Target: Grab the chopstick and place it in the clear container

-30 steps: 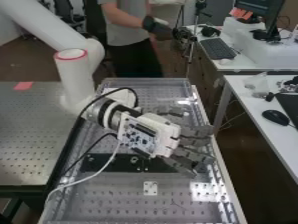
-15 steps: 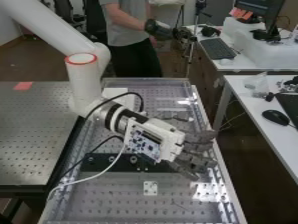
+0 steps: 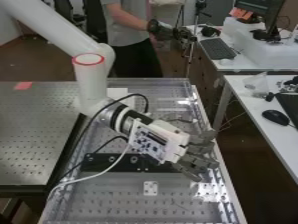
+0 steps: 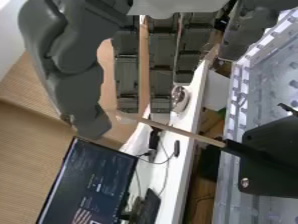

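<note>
In the high view the hand (image 3: 201, 156) is over the right side of the bench, its fingers pointing toward the right edge. The wrist view has the hand (image 4: 126, 75) with straight fingers hanging down and the thumb apart from them. A thin tan chopstick (image 4: 176, 130) slants past the fingertips there. One end lies close to the thumb's tip, the other meets a black part; whether thumb and chopstick touch, I cannot tell. A large clear-walled container (image 3: 149, 80) surrounds the perforated plate on the bench, below the hand.
A black bar (image 3: 103, 161) crosses the perforated plate under the arm; a black bracket (image 4: 266, 162) appears beside the chopstick in the wrist view. Cables loop from the wrist down to the bench's near left. A white desk (image 3: 256, 112) with a mouse stands to the right.
The arm and hand have shifted right and slightly toward the bench's near end. The fingers, more spread a second ago, now sit closer together.
</note>
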Robot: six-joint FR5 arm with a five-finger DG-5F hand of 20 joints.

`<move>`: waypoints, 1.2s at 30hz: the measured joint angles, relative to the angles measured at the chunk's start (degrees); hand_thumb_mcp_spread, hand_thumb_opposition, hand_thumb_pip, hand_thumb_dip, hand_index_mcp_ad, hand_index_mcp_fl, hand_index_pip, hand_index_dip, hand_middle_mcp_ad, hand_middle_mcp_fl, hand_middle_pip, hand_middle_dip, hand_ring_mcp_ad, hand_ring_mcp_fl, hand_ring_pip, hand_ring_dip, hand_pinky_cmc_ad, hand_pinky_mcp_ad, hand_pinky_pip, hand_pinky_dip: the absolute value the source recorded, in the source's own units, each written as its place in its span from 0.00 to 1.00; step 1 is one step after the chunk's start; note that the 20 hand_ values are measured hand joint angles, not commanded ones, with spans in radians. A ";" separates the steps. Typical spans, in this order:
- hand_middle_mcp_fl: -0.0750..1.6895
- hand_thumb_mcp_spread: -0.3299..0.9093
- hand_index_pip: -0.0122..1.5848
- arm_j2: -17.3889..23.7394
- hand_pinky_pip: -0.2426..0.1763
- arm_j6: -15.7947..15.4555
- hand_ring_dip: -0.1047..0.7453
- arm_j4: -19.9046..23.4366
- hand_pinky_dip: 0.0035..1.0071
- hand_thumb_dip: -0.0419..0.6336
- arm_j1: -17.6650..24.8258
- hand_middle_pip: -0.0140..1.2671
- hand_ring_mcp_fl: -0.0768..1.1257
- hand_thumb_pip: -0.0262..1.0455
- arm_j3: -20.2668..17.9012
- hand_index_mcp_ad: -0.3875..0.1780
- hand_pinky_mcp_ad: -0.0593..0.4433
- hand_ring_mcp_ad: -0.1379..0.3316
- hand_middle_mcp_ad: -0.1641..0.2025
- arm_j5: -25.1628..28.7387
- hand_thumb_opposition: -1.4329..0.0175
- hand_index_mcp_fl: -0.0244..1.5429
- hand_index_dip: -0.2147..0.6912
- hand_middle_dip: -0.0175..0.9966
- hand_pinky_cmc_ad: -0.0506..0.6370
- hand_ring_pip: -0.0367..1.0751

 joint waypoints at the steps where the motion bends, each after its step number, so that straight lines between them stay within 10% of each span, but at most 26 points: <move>1: 0.38 0.66 0.53 -0.11 0.37 0.04 0.46 -0.07 0.13 0.49 0.03 0.19 0.27 0.58 0.18 0.56 0.56 0.37 0.63 0.08 0.45 0.28 0.36 0.63 0.41 0.11; 36: 0.54 0.78 0.48 -2.10 0.52 -1.68 0.56 -2.10 0.15 0.47 -0.94 0.29 0.46 0.39 3.97 0.41 0.56 0.25 0.56 1.42 0.42 0.46 0.37 0.66 0.60 0.13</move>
